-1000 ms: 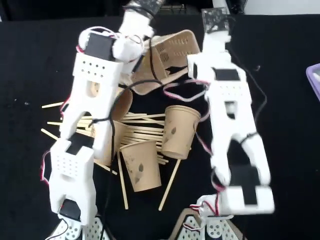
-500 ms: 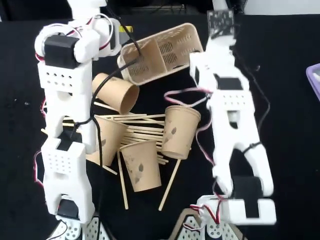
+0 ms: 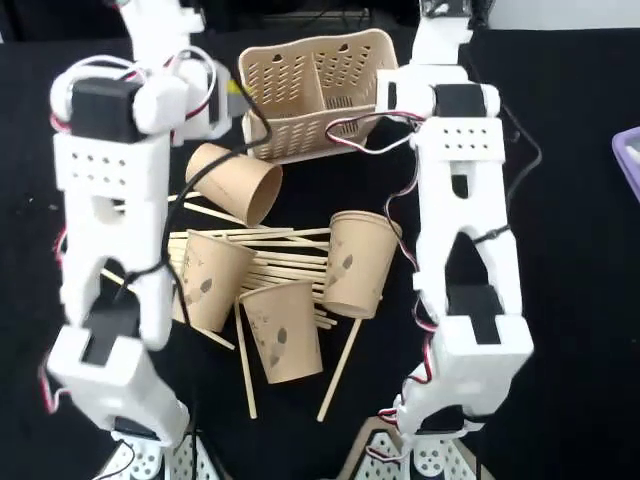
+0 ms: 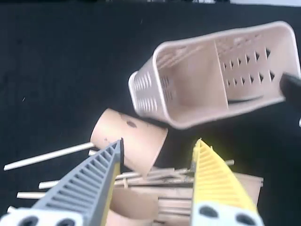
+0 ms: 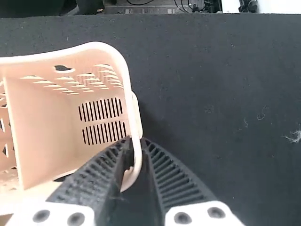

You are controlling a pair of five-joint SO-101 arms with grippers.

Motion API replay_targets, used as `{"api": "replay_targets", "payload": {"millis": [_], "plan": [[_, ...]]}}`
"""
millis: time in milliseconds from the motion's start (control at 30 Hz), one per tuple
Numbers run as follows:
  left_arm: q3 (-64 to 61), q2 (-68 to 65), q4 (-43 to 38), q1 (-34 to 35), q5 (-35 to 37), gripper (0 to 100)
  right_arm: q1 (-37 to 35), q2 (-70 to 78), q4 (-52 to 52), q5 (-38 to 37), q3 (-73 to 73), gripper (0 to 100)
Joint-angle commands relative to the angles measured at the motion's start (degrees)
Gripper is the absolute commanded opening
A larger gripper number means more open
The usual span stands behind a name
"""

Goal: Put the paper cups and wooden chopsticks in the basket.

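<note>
L tool (image 4: 157, 150) spread wide, nothing betw. its fingers; one paper cup (image 4: 129, 141) lies on its side just ahead of the tips. Back from that tool, toward the arm bases, 3 more cups (image 3: 285, 330) sit over scattered wooden chopsticks (image 3: 285, 270) on the black desk (image 3: 570, 250). Beyond L tool is the basket (image 3: 315, 90), prob. tipped. R tool (image 5: 135, 147) narrow, pinching basket's end wall.

High camera looks down over the table (image 3: 580, 250); left wrist camera peers past its pincer (image 4: 157, 143) at the basket (image 4: 188, 94); right wrist camera's pressed close against that same basket.
</note>
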State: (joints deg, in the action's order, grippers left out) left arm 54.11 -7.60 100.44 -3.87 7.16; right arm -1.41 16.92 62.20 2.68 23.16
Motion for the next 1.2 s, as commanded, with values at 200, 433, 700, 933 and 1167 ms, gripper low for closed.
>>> {"api": "replay_targets", "payload": {"millis": [200,433,700,933,1167], "plan": [[-31.16,5.45,-28.31,3.56,-0.26,25,-1.41,0.75,1.14,0.26,2.86,1.1],[-35.47,5.98,-33.85,4.26,-0.26,25,-2.9,0.75,0.79,0.26,1.71,1.1],[-20.09,9.32,-27.43,5.49,12.57,25,-2.9,0.75,0.7,-0.09,2.07,1.1],[-25.45,2.99,-29.98,0.92,7.74,25,-2.9,0.75,0.88,0.09,1.63,1.1],[-26.95,-2.37,-31.47,5.41,7.38,24,-3.52,0.75,1.67,0.26,1.1,1.1]]}}
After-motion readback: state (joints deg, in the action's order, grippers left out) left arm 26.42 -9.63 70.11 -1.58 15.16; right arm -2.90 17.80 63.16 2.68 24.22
